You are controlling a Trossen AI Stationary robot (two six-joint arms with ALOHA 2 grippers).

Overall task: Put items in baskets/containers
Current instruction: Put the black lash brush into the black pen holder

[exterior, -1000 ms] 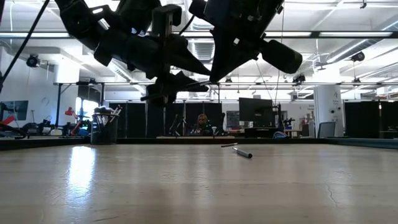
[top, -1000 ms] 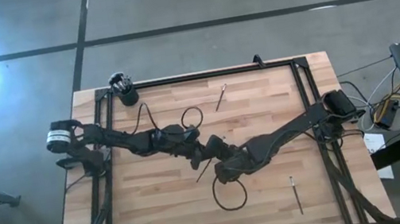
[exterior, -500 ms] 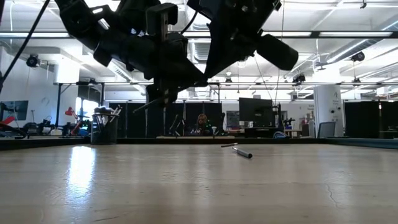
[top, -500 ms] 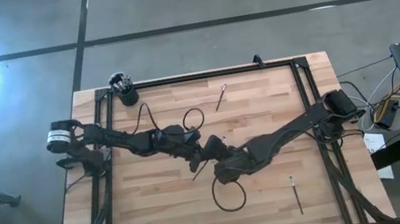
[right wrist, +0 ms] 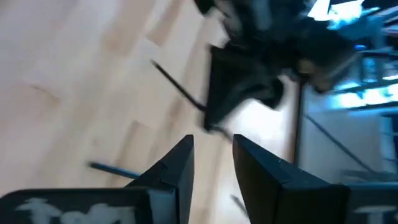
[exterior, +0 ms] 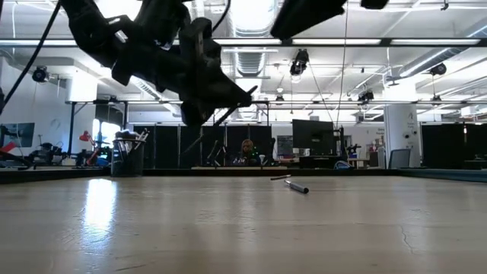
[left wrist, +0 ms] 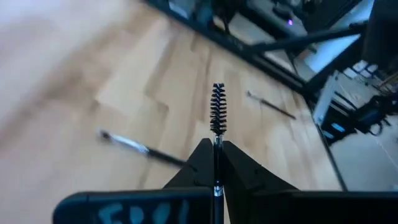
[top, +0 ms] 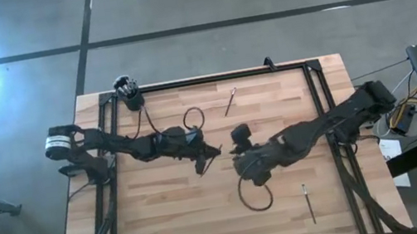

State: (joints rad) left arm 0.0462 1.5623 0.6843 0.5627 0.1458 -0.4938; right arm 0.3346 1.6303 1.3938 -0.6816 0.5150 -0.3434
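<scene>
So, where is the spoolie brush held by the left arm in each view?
High view: table middle, spoolie brush at left gripper.
Low view: upper middle, slanting.
Left wrist view: centre, upright between the jaws.
Right wrist view: probably the dark stick, upper middle.
Shared landmark: the left gripper.

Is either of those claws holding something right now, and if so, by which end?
The left gripper pinches a thin spiral-tipped brush by its handle, bristles pointing outward. The right gripper is open and empty.

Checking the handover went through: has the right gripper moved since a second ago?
Yes. In the high view the right gripper has pulled away from the left gripper, toward the table's right side.
</scene>
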